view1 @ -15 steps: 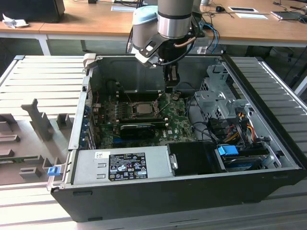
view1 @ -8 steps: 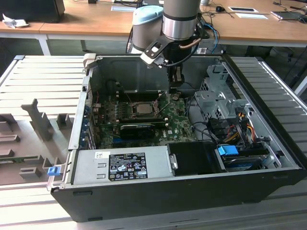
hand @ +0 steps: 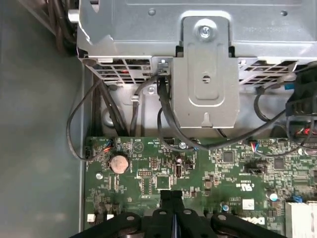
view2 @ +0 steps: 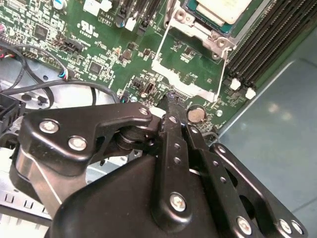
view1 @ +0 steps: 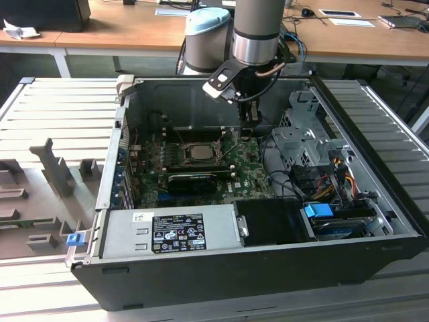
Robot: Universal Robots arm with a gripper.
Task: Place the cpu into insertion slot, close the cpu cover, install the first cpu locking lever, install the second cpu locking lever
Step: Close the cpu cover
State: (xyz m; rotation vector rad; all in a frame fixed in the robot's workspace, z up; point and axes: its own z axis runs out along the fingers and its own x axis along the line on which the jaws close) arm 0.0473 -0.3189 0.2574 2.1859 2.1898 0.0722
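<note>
cpu (view2: 223,9) sits in the slot (view2: 214,37), metal top up, also visible mid-board in the exterior view (view1: 199,151). cover (view2: 190,85) is swung open off the slot, and green board shows through its window. tool (view2: 171,99) has its fingers pressed together, tip just beside the cover's free edge; can't tell if it touches. In the exterior view the tool (view1: 251,124) hangs straight down into the case (view1: 221,272), just to that view's right of the slot. Coin cell (view2: 196,115) lies right next to the tool tip, and it also shows near the board edge in the first wrist view (hand: 119,162), with the tool (hand: 171,194) over the board there. RAM slots (view2: 267,39) run along both sides of the slot. Case contents: board (view1: 248,178) on the floor of the case, a black card (view1: 191,180) plugged in near the slot, PSU (view1: 167,231) along the near wall, drive cage (view1: 301,134) on the exterior view's right, and cables (hand: 168,114) running from the cage down to the board. The case is lidless and lies on a slatted grey tabletop (view1: 60,107).
</note>
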